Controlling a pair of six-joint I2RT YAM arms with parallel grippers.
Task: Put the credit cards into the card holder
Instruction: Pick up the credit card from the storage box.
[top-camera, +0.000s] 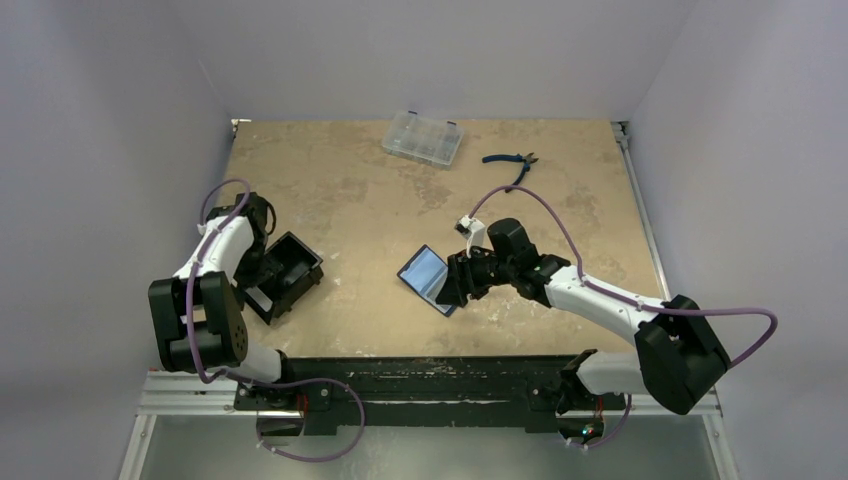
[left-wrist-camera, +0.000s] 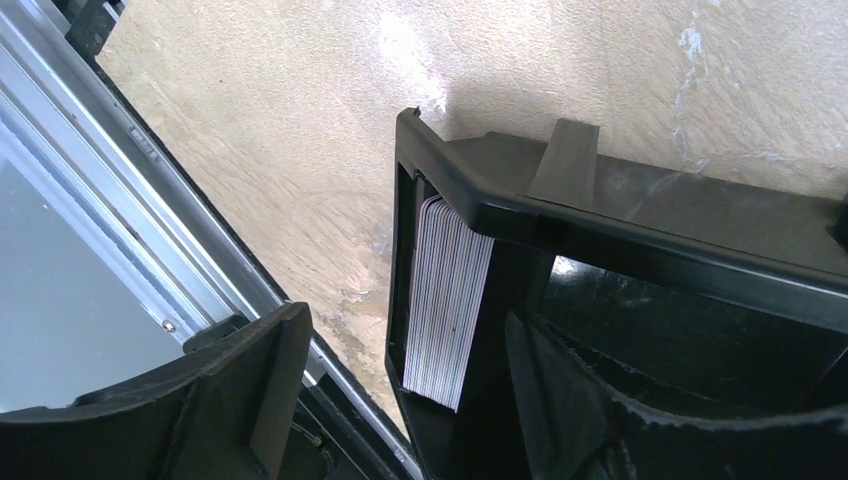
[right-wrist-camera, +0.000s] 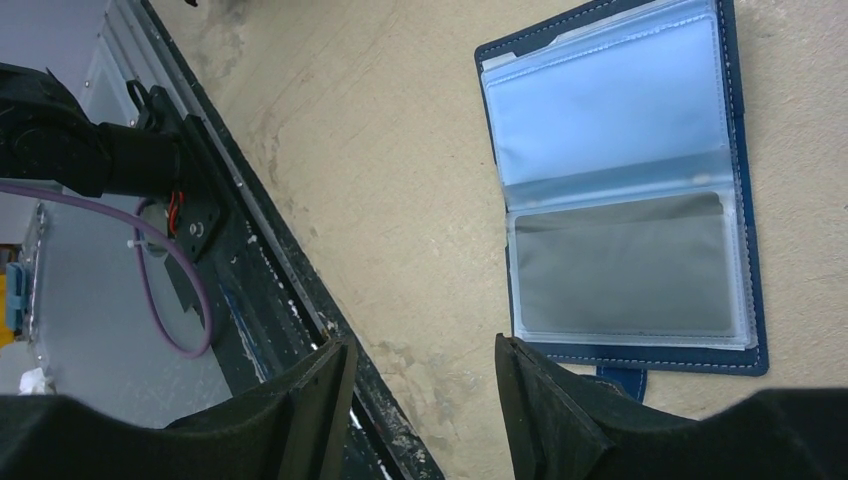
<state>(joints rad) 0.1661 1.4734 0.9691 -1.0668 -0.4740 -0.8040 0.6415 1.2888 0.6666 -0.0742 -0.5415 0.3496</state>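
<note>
We place everything by the black box (left-wrist-camera: 640, 215), which fills the right half of the frame. A stack of whitish cards (left-wrist-camera: 447, 300) stands on edge in a narrow slot at the box's left end, tucked under its rim. Our left gripper (left-wrist-camera: 405, 335) has its jaws spread. One finger (left-wrist-camera: 230, 400) sits outside the box, just left of that end with a gap between. The other (left-wrist-camera: 620, 420) appears to lie inside the box. Beige table (left-wrist-camera: 280, 150) shows above and left of the box, and a metal rail (left-wrist-camera: 130, 220) runs farther left.
</note>
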